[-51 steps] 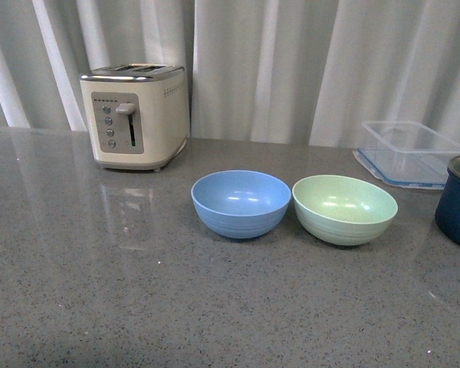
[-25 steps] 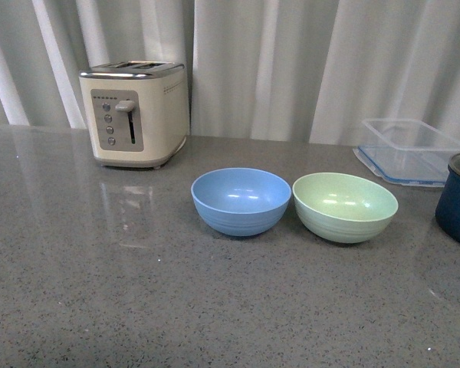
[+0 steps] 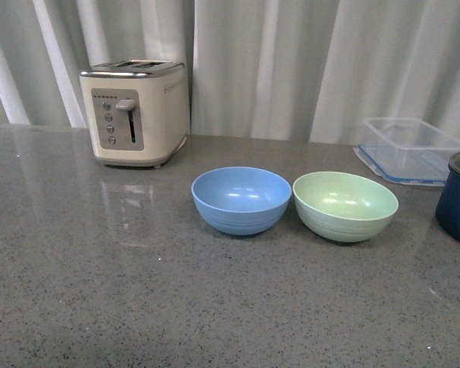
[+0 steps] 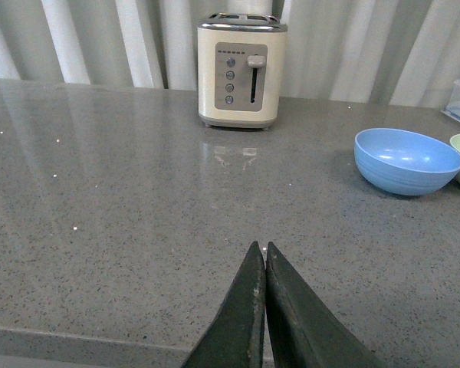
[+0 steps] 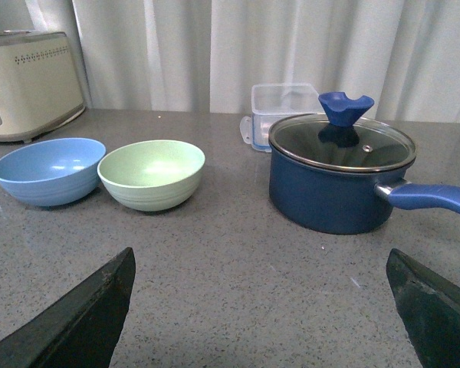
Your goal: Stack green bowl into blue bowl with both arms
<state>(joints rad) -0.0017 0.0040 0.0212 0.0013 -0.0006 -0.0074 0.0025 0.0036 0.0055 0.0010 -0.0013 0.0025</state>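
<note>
The blue bowl (image 3: 241,199) and the green bowl (image 3: 345,205) stand upright side by side on the grey counter, nearly touching, the green one to the right. Both are empty. Neither arm shows in the front view. In the left wrist view my left gripper (image 4: 261,249) is shut with nothing in it, low over the counter's near edge, well short of the blue bowl (image 4: 407,159). In the right wrist view my right gripper (image 5: 261,261) is wide open and empty, a good way in front of the green bowl (image 5: 152,173) and the blue bowl (image 5: 49,169).
A cream toaster (image 3: 135,113) stands at the back left. A clear container (image 3: 411,150) sits at the back right. Just right of the green bowl is a dark blue pot (image 5: 340,172) with a glass lid, its handle (image 5: 432,199) pointing away from the bowls.
The whole scene sits slightly higher in the front view than a second ago, so the camera has shifted a little. The bowls have not moved on the counter.
</note>
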